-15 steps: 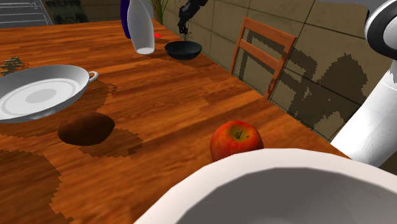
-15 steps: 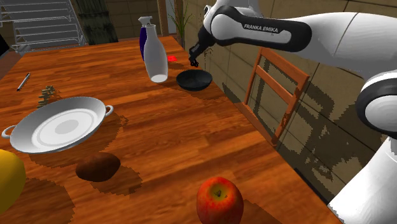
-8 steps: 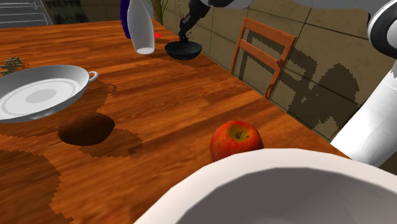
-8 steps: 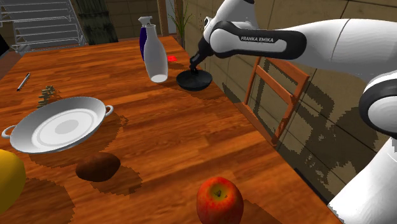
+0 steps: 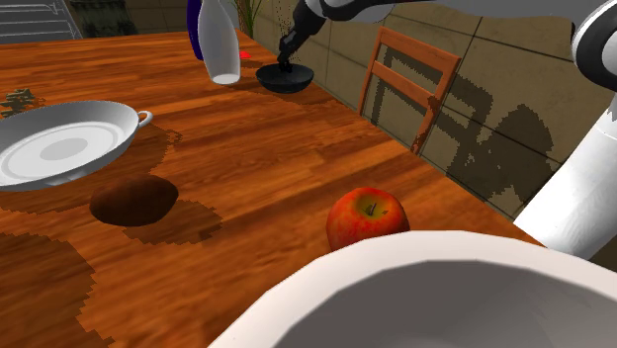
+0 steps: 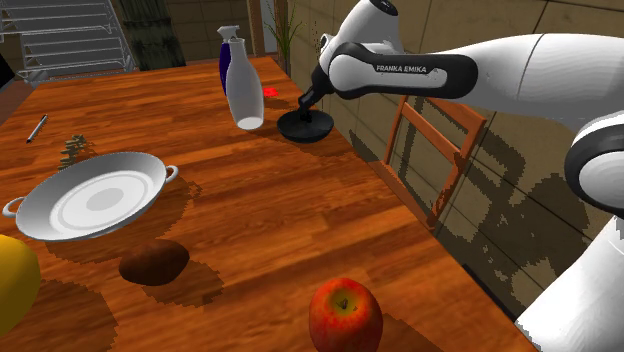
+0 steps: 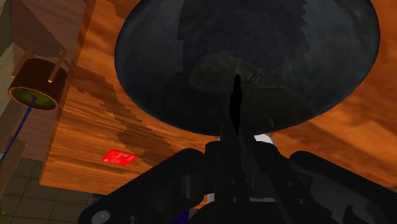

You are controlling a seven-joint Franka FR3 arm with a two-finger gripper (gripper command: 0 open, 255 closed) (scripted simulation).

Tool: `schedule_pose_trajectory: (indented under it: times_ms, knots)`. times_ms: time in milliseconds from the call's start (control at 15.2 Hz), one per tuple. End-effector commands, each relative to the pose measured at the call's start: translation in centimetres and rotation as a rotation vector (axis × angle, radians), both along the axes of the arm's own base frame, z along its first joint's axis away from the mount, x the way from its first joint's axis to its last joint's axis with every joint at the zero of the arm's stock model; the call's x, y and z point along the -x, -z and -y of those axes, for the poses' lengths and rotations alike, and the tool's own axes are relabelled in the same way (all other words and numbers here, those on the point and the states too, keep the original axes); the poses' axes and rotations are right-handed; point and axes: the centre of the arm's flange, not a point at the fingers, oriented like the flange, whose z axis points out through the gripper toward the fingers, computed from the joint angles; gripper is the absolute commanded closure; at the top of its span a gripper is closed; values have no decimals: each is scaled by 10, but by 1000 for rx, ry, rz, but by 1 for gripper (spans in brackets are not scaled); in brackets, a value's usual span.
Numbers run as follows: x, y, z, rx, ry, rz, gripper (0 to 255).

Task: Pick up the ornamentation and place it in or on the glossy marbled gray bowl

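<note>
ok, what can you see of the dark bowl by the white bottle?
The bowl is round, shallow, dark grey to near black and glossy, with a faint mottled patch at its bottom. It sits upright on the wooden table, near its edge, apart from the white bottle. The gripper hangs low over its middle; contact cannot be told.

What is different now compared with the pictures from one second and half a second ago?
The gripper came down from above the dark bowl and now hangs close over its inside. Nothing was visibly let go. The apple, white pan and white bottle stayed put.
</note>
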Motion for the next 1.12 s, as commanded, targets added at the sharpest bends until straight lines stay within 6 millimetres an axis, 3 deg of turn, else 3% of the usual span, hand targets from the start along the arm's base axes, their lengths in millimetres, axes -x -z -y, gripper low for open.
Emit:
schedule_pose_trajectory:
  times_ms: [0, 66, 132, 462, 726, 1056]
  knots:
    - [0, 0, 0, 0, 0, 0, 255]
    - [0, 0, 0, 0, 0, 0, 255]
    - [0, 0, 0, 0, 0, 0, 0]
    - [0, 0, 0, 0, 0, 0, 0]
    - [27, -40, 11, 0, 0, 0, 0]
    - [27, -40, 11, 0, 0, 0, 0]
